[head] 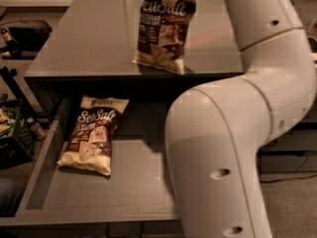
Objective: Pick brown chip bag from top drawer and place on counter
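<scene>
A brown chip bag (pixel 163 33) stands upright over the counter (pixel 84 38) near its front edge. Its lower edge is at or just above the surface, and its cream top runs out of the top of the picture. My gripper's fingertip shows at the top of the bag, near the picture's top edge; my white arm (pixel 223 148) shows, filling the right side. The top drawer (pixel 129 187) is pulled open below the counter. A second, look-alike brown bag (pixel 91 135) with "Sea Salt" lettering lies flat in its left part.
My arm's elbow covers the right part of the drawer. A dark crate with clutter (pixel 15 133) stands on the floor at the left. A dark bag (pixel 25 33) lies further back on the left. Narrower drawers (pixel 292 138) show behind the arm at the right.
</scene>
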You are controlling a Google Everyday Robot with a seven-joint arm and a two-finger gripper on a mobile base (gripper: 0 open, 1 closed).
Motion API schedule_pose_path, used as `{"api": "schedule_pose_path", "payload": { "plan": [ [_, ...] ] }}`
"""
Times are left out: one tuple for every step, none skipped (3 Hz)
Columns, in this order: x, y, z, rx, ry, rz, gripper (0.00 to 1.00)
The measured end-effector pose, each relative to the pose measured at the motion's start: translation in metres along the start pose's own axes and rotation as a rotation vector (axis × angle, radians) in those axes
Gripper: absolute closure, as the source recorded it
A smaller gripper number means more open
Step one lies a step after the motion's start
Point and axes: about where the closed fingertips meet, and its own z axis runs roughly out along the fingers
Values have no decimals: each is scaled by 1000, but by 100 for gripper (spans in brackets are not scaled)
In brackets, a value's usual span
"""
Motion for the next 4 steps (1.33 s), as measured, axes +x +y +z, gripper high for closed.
{"api": "schedule_pose_path", "payload": {
  "plan": [
    [5,-8,20,2,0,-1,100],
    [11,-12,37,1,10,-4,100],
    [17,-17,50,8,23,-6,100],
    [12,-23,54,30,7,-7,82]
  ]
}}
